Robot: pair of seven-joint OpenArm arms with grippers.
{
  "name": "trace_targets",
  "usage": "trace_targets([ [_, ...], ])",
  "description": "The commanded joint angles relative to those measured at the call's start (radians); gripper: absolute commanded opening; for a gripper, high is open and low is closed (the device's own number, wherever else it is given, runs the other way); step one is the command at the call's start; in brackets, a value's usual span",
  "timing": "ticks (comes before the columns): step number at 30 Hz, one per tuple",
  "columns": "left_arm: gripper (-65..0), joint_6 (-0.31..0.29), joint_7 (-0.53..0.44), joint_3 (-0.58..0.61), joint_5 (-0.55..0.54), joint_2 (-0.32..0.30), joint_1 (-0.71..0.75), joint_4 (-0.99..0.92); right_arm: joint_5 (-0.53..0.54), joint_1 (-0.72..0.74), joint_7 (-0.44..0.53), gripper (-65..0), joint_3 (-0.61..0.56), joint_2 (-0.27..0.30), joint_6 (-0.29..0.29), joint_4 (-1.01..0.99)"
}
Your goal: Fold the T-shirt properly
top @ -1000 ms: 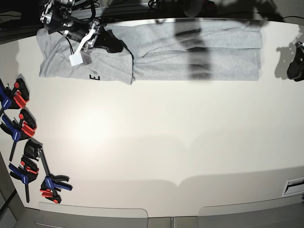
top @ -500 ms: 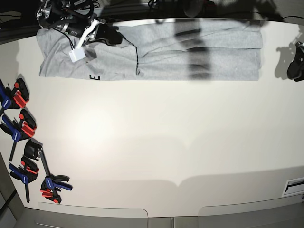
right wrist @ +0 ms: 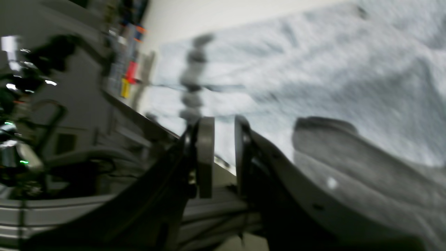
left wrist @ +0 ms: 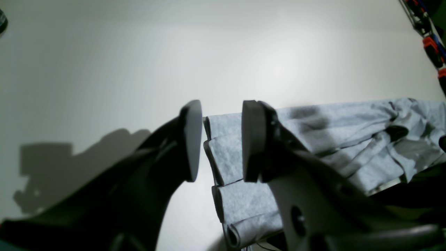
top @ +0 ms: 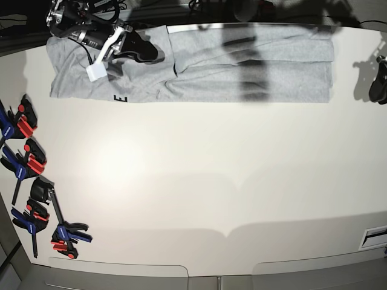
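The light grey T-shirt (top: 242, 66) lies folded into a long band along the table's far edge, with a black letter (top: 121, 98) showing at its near left hem. My right gripper (top: 148, 53) sits high over the shirt's left part; in the right wrist view its jaws (right wrist: 224, 157) stand a narrow gap apart with no cloth between them, above the grey fabric (right wrist: 313, 69). My left gripper (top: 376, 90) hovers off the shirt's right end. It is open (left wrist: 221, 139), and the stacked folded edges of the shirt (left wrist: 313, 139) show beyond it.
Several red, blue and black clamps (top: 27, 163) lie along the table's left edge, and some show in the left wrist view (left wrist: 432, 52). A small white box (top: 97, 72) dangles from the right arm. The white table (top: 199, 181) stretches toward the near edge, with a slot (top: 375, 235) at the near right.
My right gripper carried a cloth flap toward the far edge, and its jaws have parted off the cloth. The flap's edge now lies shorter and flatter. The left arm has barely moved.
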Motion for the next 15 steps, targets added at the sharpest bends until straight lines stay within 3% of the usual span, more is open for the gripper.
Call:
trace_targets([
  [1,-46.8,-0.006,-0.024,-0.008,-0.018,-0.020,0.000,0.013,0.052,0.000,0.014,-55.8,0.003,0.008,0.006,0.029],
  [5,-46.8,-0.006,-0.024,-0.008,-0.016,-0.020,0.000,0.013,0.086,0.018,0.014,-55.8,0.005,0.008,0.006,0.068],
  [9,-46.5,-0.006,-0.072,-0.008,0.079,0.002,0.004,0.013,-0.062,0.083,0.059,-55.8,0.006,0.005,0.006,0.075],
  [12,-36.9,-0.006,-0.143,-0.008,0.153,0.041,0.037,0.013,-0.195,0.132,0.161,-55.9,0.005,0.005,0.006,0.075],
  [15,-29.4,-0.006,-0.151,-0.008,0.164,0.092,0.076,0.013,-0.267,0.180,0.207,-55.9,0.005,0.006,0.006,0.075],
])
